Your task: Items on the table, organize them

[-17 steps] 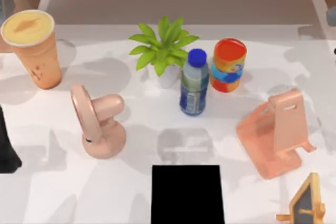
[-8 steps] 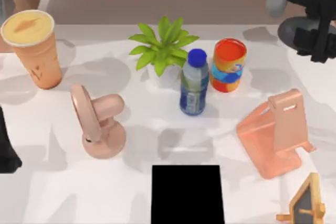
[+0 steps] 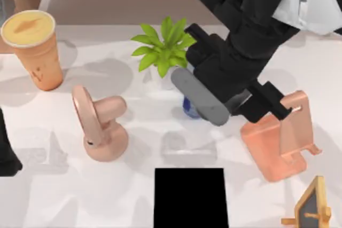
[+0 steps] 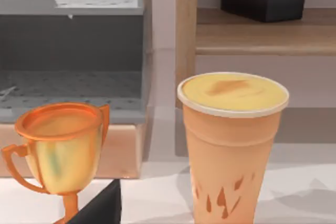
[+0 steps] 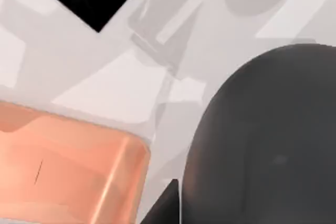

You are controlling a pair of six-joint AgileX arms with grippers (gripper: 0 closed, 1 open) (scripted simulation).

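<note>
At the far left edge of the top view the left gripper [image 3: 7, 153] sits parked where it was a second ago; I cannot tell how its fingers stand. Just beyond it, at the back left of the white surface [image 3: 64, 196], the tall orange cup [image 3: 35, 49] stands upright and unmoved, and the left wrist view shows it beside a gold trophy [image 4: 60, 153]. The pink fan [image 3: 99, 124] is in the same spot near the front left. The green plant [image 3: 163, 44] stays mid-table, and a black rectangle [image 3: 191, 197] lies at the front edge.

The big change is to the right of centre: the right arm, half a second ago only at the back right corner, has swung in over the middle. The right gripper [image 3: 214, 97] now hangs above the blue-capped bottle [image 3: 189, 108], covering most of it, with the dark grey computer mouse [image 3: 200, 97] clamped in its fingers, held above the surface. The right wrist view shows the mouse close up over the pink phone stand [image 3: 280, 137].
</note>
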